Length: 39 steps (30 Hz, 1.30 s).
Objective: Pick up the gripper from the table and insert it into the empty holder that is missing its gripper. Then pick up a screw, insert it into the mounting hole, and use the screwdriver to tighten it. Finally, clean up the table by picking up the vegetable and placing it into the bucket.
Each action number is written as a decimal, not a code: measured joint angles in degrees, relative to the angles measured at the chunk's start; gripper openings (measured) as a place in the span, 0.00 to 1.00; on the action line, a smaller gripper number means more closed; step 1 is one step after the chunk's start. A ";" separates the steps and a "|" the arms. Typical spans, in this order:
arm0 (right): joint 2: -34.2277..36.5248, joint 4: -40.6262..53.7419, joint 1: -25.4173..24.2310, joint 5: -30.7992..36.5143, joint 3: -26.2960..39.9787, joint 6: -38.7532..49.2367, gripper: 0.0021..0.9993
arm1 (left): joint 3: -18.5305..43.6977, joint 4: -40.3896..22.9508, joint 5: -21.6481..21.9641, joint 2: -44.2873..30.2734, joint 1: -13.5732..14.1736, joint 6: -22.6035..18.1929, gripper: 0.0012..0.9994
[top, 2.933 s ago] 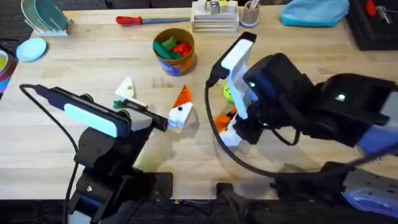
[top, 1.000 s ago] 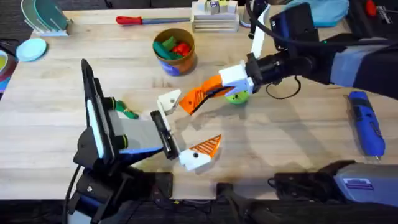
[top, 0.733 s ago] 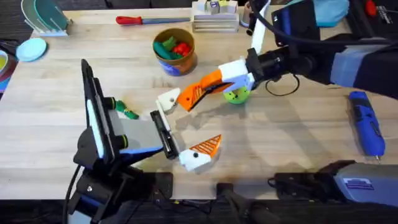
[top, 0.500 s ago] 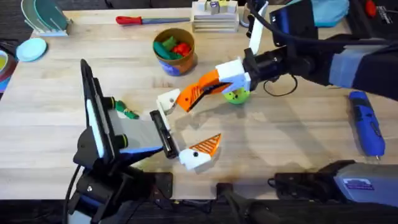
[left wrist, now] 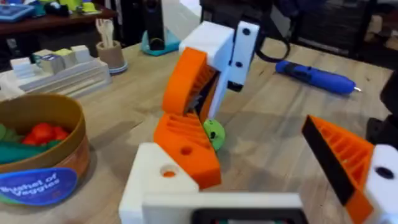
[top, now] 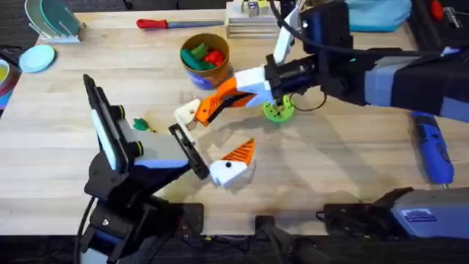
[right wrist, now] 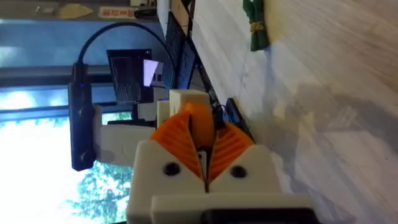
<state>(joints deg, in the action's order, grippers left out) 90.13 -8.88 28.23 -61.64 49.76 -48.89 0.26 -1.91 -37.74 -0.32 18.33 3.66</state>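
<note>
- right gripper (top: 211, 106) reaches across from the far right, its orange ribbed fingers pointed down-left at the left arm's far finger. jaws are together and appear clamped on the orange gripper block (left wrist: 186, 148).
- left gripper (top: 212, 136) is held off the bench with jaws wide apart. my read: it's posed as a fixture, so the bare white holder (left wrist: 158, 183) faces the incoming block.
- its other finger still has its orange pad (left wrist: 342, 163), so the white one is the empty seat.
- the block is touching the holder at the finger tip. can't tell if it's fully seated. there's a hole in the block face and another in the white part just beside it, and they don't look lined up yet.
- judgement: insertion step in progress, screw not started.
- red-handled file (top: 165, 23) lies at the far edge of the bench, well apart from both arms and untouched.
- green vegetable (top: 141, 125) lies on the bench on the left, just beside the left arm, not in the bucket yet.
- bucket (top: 207, 67) is at far centre, already holding red and green toys.
- green disc (top: 278, 111) sits on the bench under the right wrist.
- risk: block slips if released before it is seated.
</note>
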 joint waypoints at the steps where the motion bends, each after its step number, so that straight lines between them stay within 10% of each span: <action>1: 0.00 -0.20 0.64 1.31 0.00 -1.07 0.01 | -0.01 -0.07 0.51 0.00 -0.11 0.55 0.99; 18: -0.49 -4.73 10.39 25.90 0.52 -12.10 0.01 | -0.03 -0.46 6.39 -0.55 -0.81 5.19 0.99; 39: -0.48 -7.59 11.80 26.44 0.52 -14.10 0.01 | -0.01 -0.02 16.43 -0.42 -0.13 3.94 0.99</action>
<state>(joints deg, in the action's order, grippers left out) 89.65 -16.47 40.03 -35.20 50.28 -62.99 0.25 -1.93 -21.31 -0.73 18.20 7.60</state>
